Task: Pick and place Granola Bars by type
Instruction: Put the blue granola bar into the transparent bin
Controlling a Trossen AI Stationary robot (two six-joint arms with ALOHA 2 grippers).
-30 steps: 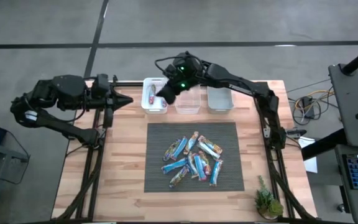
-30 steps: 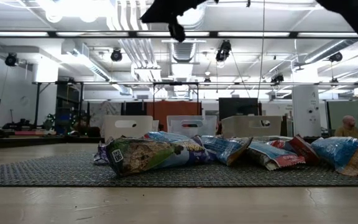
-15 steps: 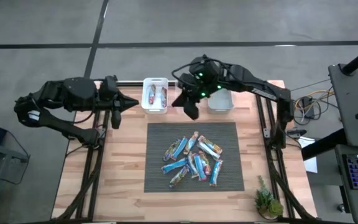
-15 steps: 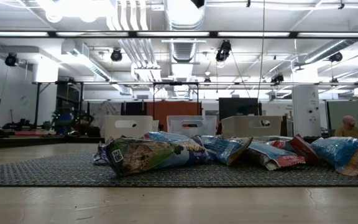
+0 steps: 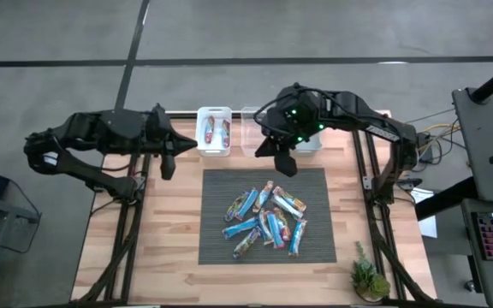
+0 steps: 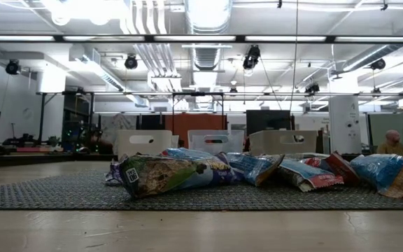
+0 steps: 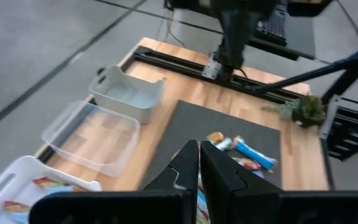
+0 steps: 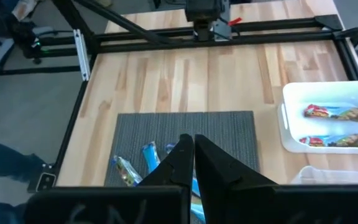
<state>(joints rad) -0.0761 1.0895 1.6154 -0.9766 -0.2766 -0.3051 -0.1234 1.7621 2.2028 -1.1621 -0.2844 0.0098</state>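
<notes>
We see the light wooden slatted table (image 5: 174,222) carrying a dark grey woven mat (image 5: 216,248) at its centre, with bare wood on the mat's left, right and near sides. The foil-wrapped, mostly blue Granola Bars (image 5: 265,221) lie heaped in the middle of the mat, leaving open mat border all around the pile. Along the far table edge stand three small rectangular bins: the white plastic bin (image 5: 213,131) on the left, which holds two red-printed bars (image 5: 216,131), the clear plastic bin (image 7: 92,137) in the middle, and the pale grey bin (image 7: 127,94) on the right. The right gripper (image 5: 286,164) hangs over the mat's far edge, just in front of the clear bin, its fingers pressed together on nothing. The left gripper (image 5: 188,145) points at the white bin from the left, just beside it, fingers likewise pressed together and empty. A small green potted plant (image 5: 368,278) sits at the near right corner, well apart from the pile. Compared with one second ago, the right gripper has left its place over the right side of the white bin and travelled toward the mat, and the left gripper has advanced closer to the white bin. In the low view the arm seen overhead earlier is gone.
</notes>
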